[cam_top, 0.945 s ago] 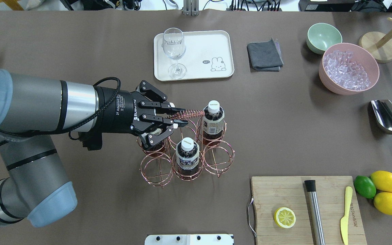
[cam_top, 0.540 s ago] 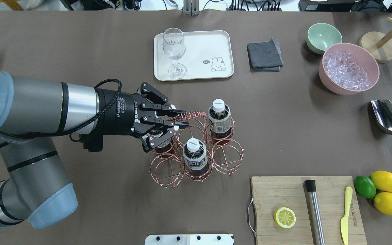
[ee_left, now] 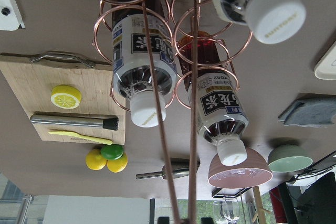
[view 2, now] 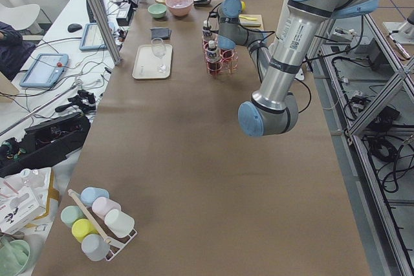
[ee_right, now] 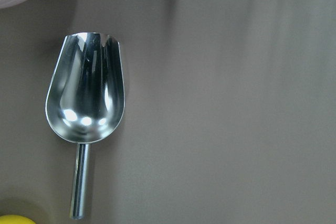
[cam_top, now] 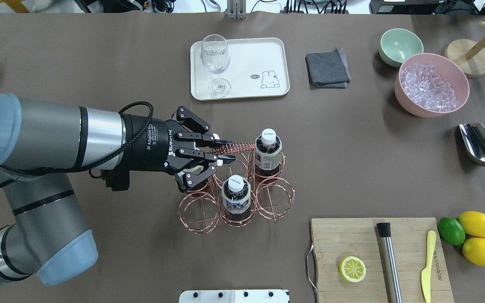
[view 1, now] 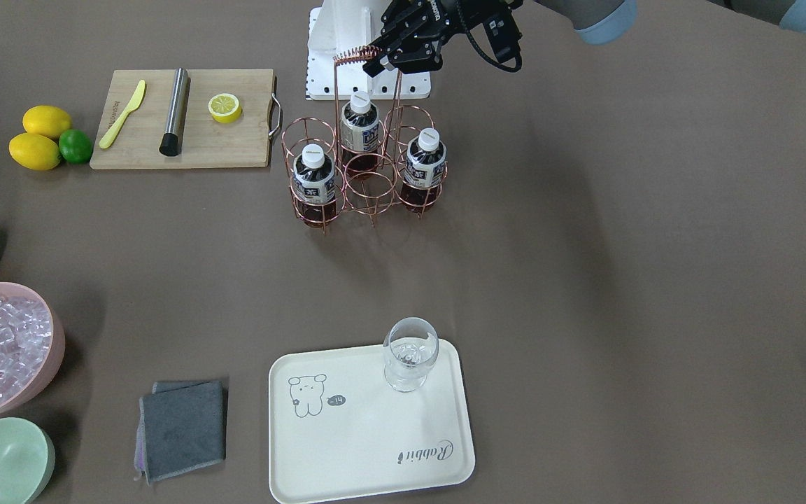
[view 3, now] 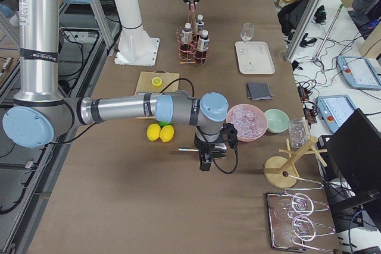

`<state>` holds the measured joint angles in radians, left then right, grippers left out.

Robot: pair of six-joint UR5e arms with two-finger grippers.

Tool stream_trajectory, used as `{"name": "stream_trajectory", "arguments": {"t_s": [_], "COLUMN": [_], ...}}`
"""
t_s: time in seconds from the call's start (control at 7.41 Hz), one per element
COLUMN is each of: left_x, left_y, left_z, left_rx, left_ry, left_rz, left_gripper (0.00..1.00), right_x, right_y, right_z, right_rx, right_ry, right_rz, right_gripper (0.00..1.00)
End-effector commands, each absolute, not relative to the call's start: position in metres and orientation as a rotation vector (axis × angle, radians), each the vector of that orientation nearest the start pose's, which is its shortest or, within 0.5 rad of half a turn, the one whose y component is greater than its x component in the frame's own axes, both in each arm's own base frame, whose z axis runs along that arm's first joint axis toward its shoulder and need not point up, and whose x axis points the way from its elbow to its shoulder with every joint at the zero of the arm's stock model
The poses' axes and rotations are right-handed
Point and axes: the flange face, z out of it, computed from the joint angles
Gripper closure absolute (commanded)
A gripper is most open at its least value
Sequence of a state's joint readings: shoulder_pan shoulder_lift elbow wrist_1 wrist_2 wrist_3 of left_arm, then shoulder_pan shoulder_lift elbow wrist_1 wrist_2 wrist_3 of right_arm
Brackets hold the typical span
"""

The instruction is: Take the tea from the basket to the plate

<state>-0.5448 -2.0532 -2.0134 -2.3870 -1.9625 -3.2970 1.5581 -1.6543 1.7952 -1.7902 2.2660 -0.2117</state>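
The copper wire basket (cam_top: pixel 198 212) hangs over mid-table with three tea bottles in its rings. In the overhead view two bottles show (cam_top: pixel 267 151) (cam_top: pixel 235 198); the third is mostly hidden under my left gripper (cam_top: pixel 224 150). All three show in the front view (view 1: pixel 313 178) (view 1: pixel 359 126) (view 1: pixel 425 164). My left gripper is shut on the basket's coiled handle top (cam_top: pixel 238 147). The cream plate (cam_top: pixel 259 54) lies farther back and holds a wine glass (cam_top: pixel 215 63). My right gripper (view 3: pixel 204 160) hangs over the steel scoop (ee_right: pixel 86 98); it is open.
A grey cloth (cam_top: pixel 327 67), mint bowl (cam_top: pixel 400 45) and pink bowl of ice (cam_top: pixel 431 84) sit right of the plate. A cutting board (cam_top: pixel 352 244) with lemon half, steel muddler and yellow knife lies front right, with lemons and a lime (cam_top: pixel 451 230) beside it.
My left gripper, still shut on the handle, has shifted slightly right. The basket with its bottles moved right, then back a little.
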Motion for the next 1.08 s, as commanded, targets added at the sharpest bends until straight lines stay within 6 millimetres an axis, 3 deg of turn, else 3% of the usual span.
{"name": "stream_trajectory", "arguments": {"t_s": [0.0, 0.27, 0.94], "left_x": [0.391, 0.392, 0.397], "left_y": [-0.344, -0.345, -0.345], "left_z": [0.114, 0.117, 0.121], "left_rx": [-1.328, -1.328, -1.313], "left_ry": [1.408, 1.411, 1.408], "left_rz": [-1.272, -1.268, -1.262], "left_gripper": [1.0, 1.0, 1.0], "right_x": [0.063, 0.063, 0.063], "right_y": [-0.452, -0.453, -0.454], "right_z": [0.607, 0.591, 0.59], "right_rx": [0.011, 0.039, 0.042], "right_ry": [-0.706, -0.705, -0.701], "right_rz": [-0.193, -0.198, -0.197], "right_gripper": [0.01, 0.01, 0.01]}}
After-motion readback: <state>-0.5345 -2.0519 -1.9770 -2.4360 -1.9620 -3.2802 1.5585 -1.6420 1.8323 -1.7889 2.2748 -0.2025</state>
